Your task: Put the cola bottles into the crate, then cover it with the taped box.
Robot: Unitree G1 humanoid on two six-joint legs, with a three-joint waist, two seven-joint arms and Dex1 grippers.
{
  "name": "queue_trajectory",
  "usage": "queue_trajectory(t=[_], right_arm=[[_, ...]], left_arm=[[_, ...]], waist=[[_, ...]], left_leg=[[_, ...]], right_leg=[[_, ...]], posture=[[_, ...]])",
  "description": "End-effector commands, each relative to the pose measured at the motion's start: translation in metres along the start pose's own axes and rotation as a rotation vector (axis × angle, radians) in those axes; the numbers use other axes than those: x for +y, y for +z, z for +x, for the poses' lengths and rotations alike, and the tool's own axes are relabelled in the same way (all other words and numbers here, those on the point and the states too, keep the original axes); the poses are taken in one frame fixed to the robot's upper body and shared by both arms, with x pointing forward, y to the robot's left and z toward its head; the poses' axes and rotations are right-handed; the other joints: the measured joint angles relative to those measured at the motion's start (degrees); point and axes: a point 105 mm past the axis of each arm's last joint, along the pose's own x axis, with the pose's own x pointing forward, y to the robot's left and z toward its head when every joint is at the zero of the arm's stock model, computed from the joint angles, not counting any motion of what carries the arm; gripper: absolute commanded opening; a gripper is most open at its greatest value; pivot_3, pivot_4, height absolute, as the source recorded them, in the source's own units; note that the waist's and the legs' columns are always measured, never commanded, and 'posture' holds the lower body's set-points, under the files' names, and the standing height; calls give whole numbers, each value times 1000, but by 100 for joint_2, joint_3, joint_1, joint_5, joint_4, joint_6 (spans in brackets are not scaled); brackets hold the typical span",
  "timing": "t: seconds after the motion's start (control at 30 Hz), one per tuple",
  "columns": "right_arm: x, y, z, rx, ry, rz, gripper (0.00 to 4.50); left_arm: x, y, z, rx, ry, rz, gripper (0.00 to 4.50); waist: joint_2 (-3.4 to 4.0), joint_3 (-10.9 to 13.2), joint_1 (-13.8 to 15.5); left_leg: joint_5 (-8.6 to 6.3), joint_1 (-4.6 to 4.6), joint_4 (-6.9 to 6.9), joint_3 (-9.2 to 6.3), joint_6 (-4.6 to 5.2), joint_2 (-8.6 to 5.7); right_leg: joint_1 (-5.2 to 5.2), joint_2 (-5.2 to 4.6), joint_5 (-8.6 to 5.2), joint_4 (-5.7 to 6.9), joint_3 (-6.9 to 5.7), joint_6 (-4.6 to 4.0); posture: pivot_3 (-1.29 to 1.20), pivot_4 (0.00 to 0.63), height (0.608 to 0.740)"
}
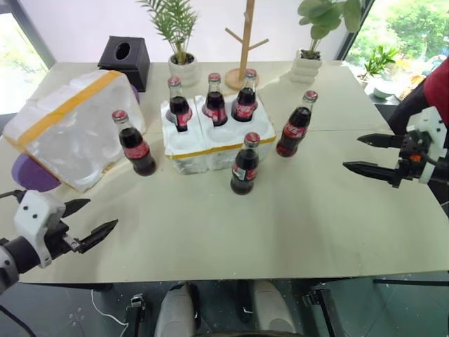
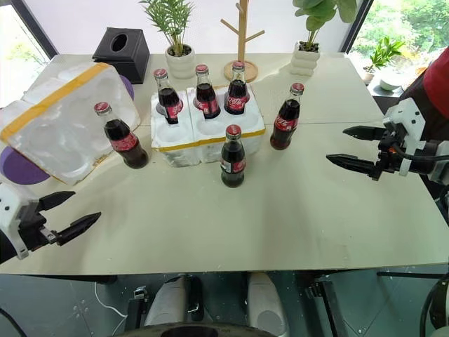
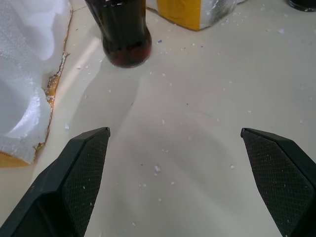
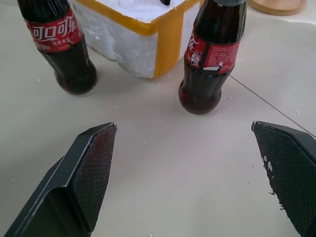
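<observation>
The white crate (image 1: 210, 140) with its thin yellow band sits mid-table, and three cola bottles (image 1: 215, 100) stand in its far row of holes. Three more stand on the table: one left of the crate (image 1: 135, 144), one in front (image 1: 245, 165), one to the right (image 1: 296, 125). The taped box (image 1: 70, 126) lies tilted at the left. My left gripper (image 1: 103, 213) hovers open and empty near the front left edge, short of the left bottle (image 3: 126, 34). My right gripper (image 1: 351, 153) is open at the right, facing the right bottle (image 4: 210, 64) and front bottle (image 4: 64, 49).
A black tissue box (image 1: 125, 60), two potted plants (image 1: 181, 63) and a wooden stand (image 1: 244, 70) line the far edge. A purple disc (image 1: 31, 175) pokes out under the taped box. A person's red sleeve (image 1: 438, 88) shows at the far right.
</observation>
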Motion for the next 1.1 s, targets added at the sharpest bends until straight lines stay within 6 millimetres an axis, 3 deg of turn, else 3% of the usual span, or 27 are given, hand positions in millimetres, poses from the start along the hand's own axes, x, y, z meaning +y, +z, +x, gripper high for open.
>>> queue_trajectory(t=[0.03,0.33,0.57,0.7,0.83,1.1], right_arm=[[-3,8,-3,-28,-24,-36,4500],[-11,5,0,-30,-93,-73,4500],[-13,3,1,-25,-102,-46,4500],[-7,19,-9,-46,-65,-20,4500],[14,47,-18,-90,34,-30,4500],[81,93,-29,-167,308,-7,4500]], left_arm=[[-7,5,2,-19,-15,28,4459],[-6,8,5,-56,15,-25,4459],[6,12,15,-90,56,-41,4459],[9,22,23,-134,43,-59,4459],[19,38,30,-199,41,-73,4459],[46,66,71,-276,109,-36,4459]], waist=[[0,0,-1],[0,0,2],[2,-1,15],[2,-1,10],[8,1,20],[5,0,14]], left_leg=[[0,0,0,0,0,0],[0,1,1,-1,0,-1],[1,2,4,1,0,-3],[2,2,5,2,-2,-3],[2,2,5,0,-2,-2],[3,8,7,-8,-3,-5]], right_leg=[[0,0,0,0,0,0],[3,2,0,2,0,0],[9,5,0,5,0,1],[12,7,1,6,0,1],[10,8,8,9,0,13],[26,7,11,8,-2,19]], posture=[[0,150,740],[0,150,740],[0,150,740],[0,150,740],[0,150,740],[0,150,740]])
